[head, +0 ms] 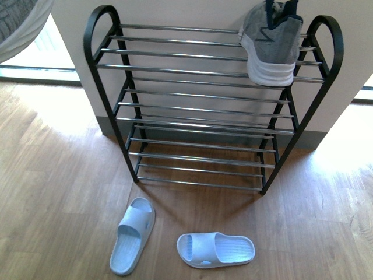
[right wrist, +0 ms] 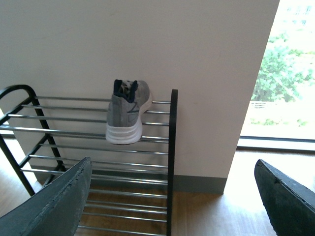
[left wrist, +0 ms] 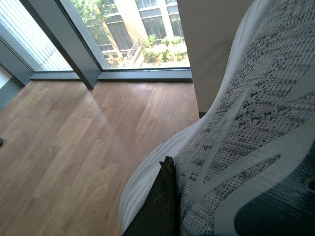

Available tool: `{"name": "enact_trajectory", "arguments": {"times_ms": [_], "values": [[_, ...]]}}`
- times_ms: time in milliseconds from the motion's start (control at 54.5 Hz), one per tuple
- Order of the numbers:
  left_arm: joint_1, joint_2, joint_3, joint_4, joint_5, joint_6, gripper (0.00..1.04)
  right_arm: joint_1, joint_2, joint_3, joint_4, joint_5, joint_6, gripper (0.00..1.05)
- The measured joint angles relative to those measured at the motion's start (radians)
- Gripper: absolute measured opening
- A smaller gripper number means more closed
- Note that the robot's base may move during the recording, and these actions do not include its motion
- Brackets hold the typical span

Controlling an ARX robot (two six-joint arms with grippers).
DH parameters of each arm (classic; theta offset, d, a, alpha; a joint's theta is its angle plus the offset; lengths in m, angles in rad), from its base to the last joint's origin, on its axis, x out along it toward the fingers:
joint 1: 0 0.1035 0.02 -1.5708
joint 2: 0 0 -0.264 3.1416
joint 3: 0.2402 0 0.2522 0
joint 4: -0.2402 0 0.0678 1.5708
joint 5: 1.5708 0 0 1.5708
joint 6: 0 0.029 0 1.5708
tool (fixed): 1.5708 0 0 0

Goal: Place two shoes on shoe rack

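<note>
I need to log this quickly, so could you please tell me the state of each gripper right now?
Left gripper: closed on a grey sneaker.
Right gripper: open, holding nothing.

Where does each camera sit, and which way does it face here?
Front view: on the body, looking ahead and down at the shoe rack, the grey sneaker on its top tier and two blue slides on the floor; no arm shows, but a second grey sneaker fills the corner.
Left wrist view: raised, facing floor and windows; one left finger against the second grey sneaker.
Right wrist view: facing the shoe rack's right end and wall; right fingers spread, empty.
Shared: front and right wrist views both show the racked grey sneaker.
</note>
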Motion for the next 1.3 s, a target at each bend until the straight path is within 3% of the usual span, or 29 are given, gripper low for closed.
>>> {"name": "enact_trajectory", "arguments": {"times_ms": [642,771,881,1028,1120,1303], "values": [[-0.003,0.000,0.000,0.000,0.002,-0.001,0.02,0.001,0.000,0.000,-0.001,0.005,0.000,0.96],[-0.024,0.123,0.055,0.020,-0.092,-0.205,0.02,0.001,0.000,0.000,-0.001,0.005,0.000,0.96],[-0.006,0.373,0.214,0.016,0.035,-0.443,0.02,0.001,0.000,0.000,-0.001,0.005,0.000,0.96],[0.003,0.763,0.463,0.078,0.303,-0.683,0.02,0.001,0.000,0.000,-0.001,0.005,0.000,0.96],[-0.003,0.976,0.631,0.065,0.397,-0.789,0.02,0.001,0.000,0.000,-0.001,0.006,0.000,0.96],[-0.011,1.238,0.907,0.005,0.493,-0.894,0.02,0.001,0.000,0.000,-0.001,0.005,0.000,0.96]]}}
